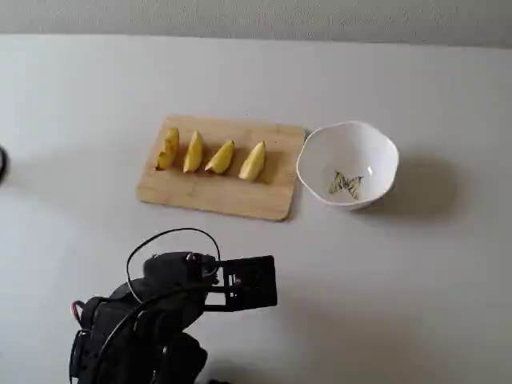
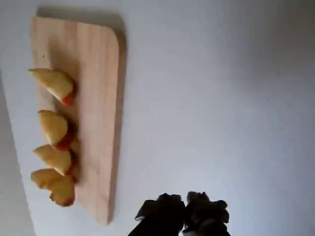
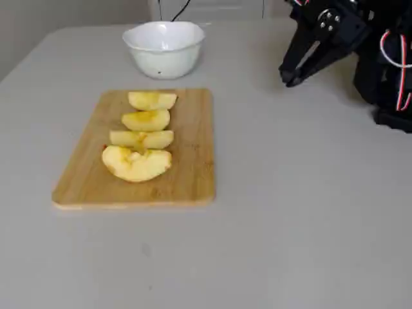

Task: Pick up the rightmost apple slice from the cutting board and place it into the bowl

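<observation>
The light wooden cutting board carries a row of apple slices. The rightmost apple slice is pale yellow and lies nearest the bowl, which is white with a butterfly print inside. The wrist view shows that slice at the top of the row on the board. Seen from the other fixed view, the slice is the farthest one, just in front of the bowl. My gripper hovers over bare table, apart from the board, shut and holding nothing.
Three other apple wedges lie left of the target on the board. The arm's black body and cables fill the lower left of a fixed view. Grey tabletop spreads around board and bowl.
</observation>
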`<action>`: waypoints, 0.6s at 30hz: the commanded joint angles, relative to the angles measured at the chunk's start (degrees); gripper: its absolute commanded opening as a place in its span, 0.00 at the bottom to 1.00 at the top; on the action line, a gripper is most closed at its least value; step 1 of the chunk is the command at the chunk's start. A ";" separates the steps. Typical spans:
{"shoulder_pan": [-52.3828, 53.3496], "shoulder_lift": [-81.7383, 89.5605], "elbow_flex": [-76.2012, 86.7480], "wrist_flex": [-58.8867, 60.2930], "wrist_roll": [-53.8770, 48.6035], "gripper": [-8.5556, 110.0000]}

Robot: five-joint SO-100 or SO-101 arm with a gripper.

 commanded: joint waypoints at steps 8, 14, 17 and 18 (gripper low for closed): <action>-0.09 -0.09 1.23 0.09 -0.09 0.07; -0.09 -0.09 1.23 0.09 -0.09 0.07; -1.05 -0.09 1.23 0.09 -0.97 0.07; -1.58 -0.09 1.23 0.09 -1.41 0.07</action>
